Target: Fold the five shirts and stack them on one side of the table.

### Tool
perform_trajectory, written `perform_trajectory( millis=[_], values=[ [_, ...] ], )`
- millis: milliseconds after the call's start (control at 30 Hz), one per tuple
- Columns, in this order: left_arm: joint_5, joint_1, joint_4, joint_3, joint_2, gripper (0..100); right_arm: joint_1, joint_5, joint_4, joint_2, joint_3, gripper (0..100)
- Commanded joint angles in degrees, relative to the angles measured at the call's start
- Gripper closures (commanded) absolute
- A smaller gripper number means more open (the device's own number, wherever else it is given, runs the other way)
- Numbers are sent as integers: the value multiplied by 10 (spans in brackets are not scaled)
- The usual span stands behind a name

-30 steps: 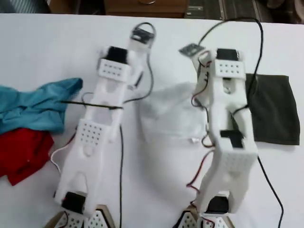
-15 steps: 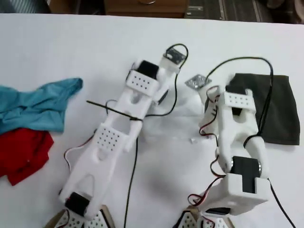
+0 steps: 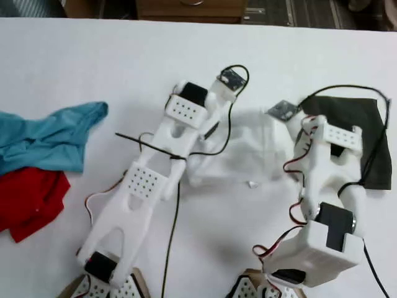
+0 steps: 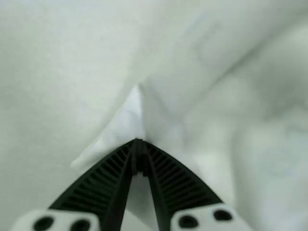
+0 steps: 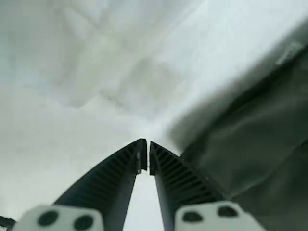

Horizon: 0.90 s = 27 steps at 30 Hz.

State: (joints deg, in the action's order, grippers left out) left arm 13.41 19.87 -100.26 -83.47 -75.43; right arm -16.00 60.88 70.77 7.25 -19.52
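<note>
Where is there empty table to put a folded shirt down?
The far strip of the table, beyond the teal shirt and both arms, is bare. So is the near patch between the two arm bases. It is crowded in the middle, around the white shirt, and by the dark shirt.

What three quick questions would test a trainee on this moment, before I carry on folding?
1. True or false: the red shirt lies on top of the dark grey shirt.
2. Which shirt is the left gripper pinching? A. teal shirt B. white shirt C. red shirt
3. How many shirts does the high view show?
Key: 1 false, they lie at opposite sides of the table. 2 B. 3 four.
</note>
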Motion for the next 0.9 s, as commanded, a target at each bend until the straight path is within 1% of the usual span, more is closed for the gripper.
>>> perform_trajectory(
  millis=[0,67,167,300,367,500,600,700,800,867],
  values=[
    [4,-6,-18,-9,23,977,-5,4,7,-9,40,978],
    [5,-6,-18,-14,49,977,1,-19,35,-22,50,978],
    [19,-6,-15,-13,95,977,14,-31,84,-59,44,978],
    [41,-7,4,-7,106,977,52,-29,90,-132,-27,977],
    [41,-12,20,7,106,977,80,-33,72,-175,-71,977],
    [40,-18,50,35,106,977,138,-38,3,-259,-163,977],
    [30,-20,57,49,106,977,181,-74,-51,-297,-225,978],
    [19,-23,57,59,106,977,218,-91,-84,-306,-277,978],
    [19,-30,58,65,106,977,230,-88,-114,-306,-326,978],
    [19,-40,58,65,106,977,217,-81,-135,-306,-349,978]
  ],
)
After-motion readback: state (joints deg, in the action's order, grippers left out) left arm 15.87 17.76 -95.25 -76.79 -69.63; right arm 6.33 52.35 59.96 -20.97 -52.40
